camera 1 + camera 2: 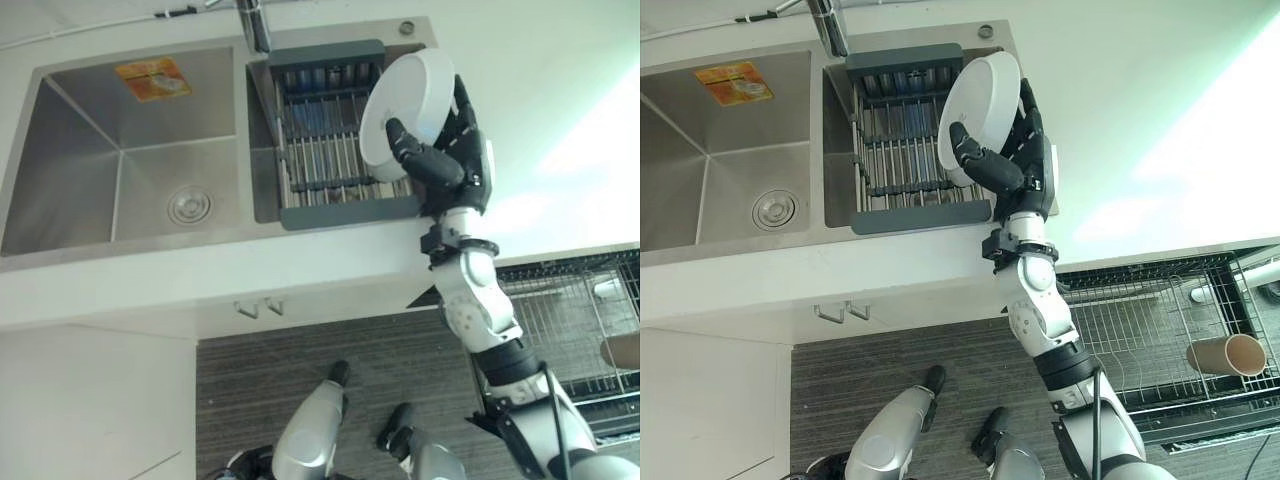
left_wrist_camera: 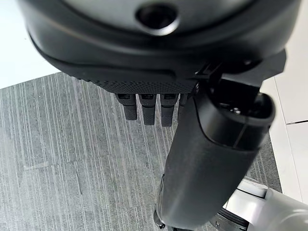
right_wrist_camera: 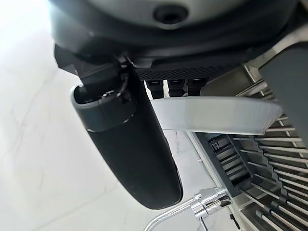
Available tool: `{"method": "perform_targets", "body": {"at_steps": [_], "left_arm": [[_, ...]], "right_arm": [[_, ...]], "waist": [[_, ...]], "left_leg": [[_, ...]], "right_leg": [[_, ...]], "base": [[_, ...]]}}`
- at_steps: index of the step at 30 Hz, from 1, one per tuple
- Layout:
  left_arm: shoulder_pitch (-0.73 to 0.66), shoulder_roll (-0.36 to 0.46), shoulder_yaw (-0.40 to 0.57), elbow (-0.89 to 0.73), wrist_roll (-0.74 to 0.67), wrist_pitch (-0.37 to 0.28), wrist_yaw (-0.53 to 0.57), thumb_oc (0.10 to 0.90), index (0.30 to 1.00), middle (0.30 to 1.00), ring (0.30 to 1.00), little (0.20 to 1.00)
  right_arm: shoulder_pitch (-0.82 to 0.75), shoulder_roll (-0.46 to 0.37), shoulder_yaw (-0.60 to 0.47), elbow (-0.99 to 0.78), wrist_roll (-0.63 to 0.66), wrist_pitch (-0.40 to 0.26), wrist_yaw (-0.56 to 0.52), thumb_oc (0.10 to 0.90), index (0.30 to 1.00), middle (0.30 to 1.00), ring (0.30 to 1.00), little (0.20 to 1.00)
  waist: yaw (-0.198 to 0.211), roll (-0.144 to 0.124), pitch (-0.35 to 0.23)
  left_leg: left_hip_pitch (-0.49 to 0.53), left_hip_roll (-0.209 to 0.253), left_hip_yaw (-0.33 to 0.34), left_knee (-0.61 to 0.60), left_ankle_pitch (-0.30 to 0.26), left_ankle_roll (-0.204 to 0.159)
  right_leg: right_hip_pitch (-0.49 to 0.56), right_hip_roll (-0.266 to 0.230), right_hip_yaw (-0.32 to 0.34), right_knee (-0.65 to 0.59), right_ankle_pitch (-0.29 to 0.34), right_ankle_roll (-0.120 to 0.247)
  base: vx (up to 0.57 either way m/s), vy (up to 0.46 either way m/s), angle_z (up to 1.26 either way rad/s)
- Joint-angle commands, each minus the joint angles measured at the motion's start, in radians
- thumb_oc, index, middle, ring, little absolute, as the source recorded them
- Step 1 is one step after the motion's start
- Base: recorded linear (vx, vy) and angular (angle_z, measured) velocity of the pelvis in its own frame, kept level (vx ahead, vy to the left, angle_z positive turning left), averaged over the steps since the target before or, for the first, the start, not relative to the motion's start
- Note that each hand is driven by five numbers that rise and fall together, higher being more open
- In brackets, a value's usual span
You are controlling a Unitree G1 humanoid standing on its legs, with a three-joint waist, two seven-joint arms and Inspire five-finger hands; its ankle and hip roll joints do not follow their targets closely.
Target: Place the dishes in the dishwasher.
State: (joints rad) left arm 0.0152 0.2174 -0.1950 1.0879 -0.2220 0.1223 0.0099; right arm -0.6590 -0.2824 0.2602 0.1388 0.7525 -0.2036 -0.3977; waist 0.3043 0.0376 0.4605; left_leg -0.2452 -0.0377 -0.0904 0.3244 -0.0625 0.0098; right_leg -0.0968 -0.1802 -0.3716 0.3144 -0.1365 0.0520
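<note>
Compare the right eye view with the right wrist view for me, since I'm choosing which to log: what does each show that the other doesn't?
Right eye alone: the sink basin with its drain, the pulled-out dishwasher rack holding a tan cup, and the whole right arm reaching over the counter.

Right wrist alone: a close, edge-on look at the plate, with the thumb on one face and the fingers on the other.

Both: the right hand open around the white plate, the drying rack and the faucet.
</note>
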Motion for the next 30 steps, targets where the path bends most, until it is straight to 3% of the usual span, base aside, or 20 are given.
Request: {"method": "perform_targets", "body": {"at_steps": [1,5,7,17,23,30], "left_arm": [[0.053,0.043,-0.046,-0.001,0.010,0.000,-0.007,0.800,0.900,0.900,0.900,0.900],[0.051,0.044,-0.052,-0.002,0.011,-0.004,-0.009,0.800,0.900,0.900,0.900,0.900],[0.046,0.045,-0.053,-0.003,0.009,-0.003,-0.010,0.800,0.900,0.900,0.900,0.900],[0.035,0.050,-0.056,0.001,0.006,-0.013,-0.011,0.800,0.900,0.900,0.900,0.900],[0.044,0.043,-0.061,0.011,0.011,-0.022,-0.005,0.800,0.900,0.900,0.900,0.900],[0.061,0.034,-0.050,0.024,0.039,-0.044,-0.009,0.800,0.900,0.900,0.900,0.900]], "right_arm": [[-0.105,-0.022,-0.023,-0.023,0.020,-0.028,0.031,0.800,0.900,0.900,0.900,0.900],[-0.125,-0.031,-0.026,0.006,0.011,-0.012,0.024,0.800,0.900,0.900,0.900,0.900],[-0.134,-0.036,-0.025,0.014,-0.010,-0.003,0.016,0.400,0.300,0.300,0.300,0.300],[-0.172,-0.059,-0.022,0.063,-0.073,-0.029,-0.026,0.400,0.300,0.300,0.300,0.300],[-0.148,-0.056,-0.025,0.049,-0.233,-0.204,-0.171,0.400,0.300,0.300,0.300,0.300],[-0.094,-0.034,-0.015,-0.016,-0.349,-0.350,-0.210,0.400,0.300,0.300,0.300,0.300]], "waist": [[0.006,0.002,-0.033],[0.010,0.008,-0.026],[0.011,0.009,-0.020],[0.018,0.008,-0.010],[0.016,0.007,-0.029],[0.004,0.008,-0.074]], "left_leg": [[-0.008,0.032,-0.017,-0.024,-0.031,-0.012],[-0.013,0.031,-0.019,-0.024,-0.029,-0.012],[-0.018,0.031,-0.018,-0.024,-0.028,-0.012],[-0.032,0.031,-0.016,-0.024,-0.026,-0.011],[-0.027,0.035,-0.009,-0.024,-0.031,-0.013],[-0.013,0.046,0.003,-0.024,-0.041,-0.020]], "right_leg": [[0.018,-0.036,0.042,-0.014,-0.019,0.045],[0.015,-0.041,0.039,-0.014,-0.016,0.046],[0.011,-0.043,0.039,-0.014,-0.014,0.048],[0.003,-0.048,0.034,-0.014,-0.013,0.050],[0.009,-0.043,0.032,-0.014,-0.020,0.049],[0.021,-0.036,0.027,-0.014,-0.034,0.047]], "base": [[0.00,0.000,0.00],[0.00,0.000,0.00],[-0.01,0.007,0.02],[0.00,0.001,0.00],[-0.01,-0.006,0.00],[-0.08,-0.054,-0.03]]}}
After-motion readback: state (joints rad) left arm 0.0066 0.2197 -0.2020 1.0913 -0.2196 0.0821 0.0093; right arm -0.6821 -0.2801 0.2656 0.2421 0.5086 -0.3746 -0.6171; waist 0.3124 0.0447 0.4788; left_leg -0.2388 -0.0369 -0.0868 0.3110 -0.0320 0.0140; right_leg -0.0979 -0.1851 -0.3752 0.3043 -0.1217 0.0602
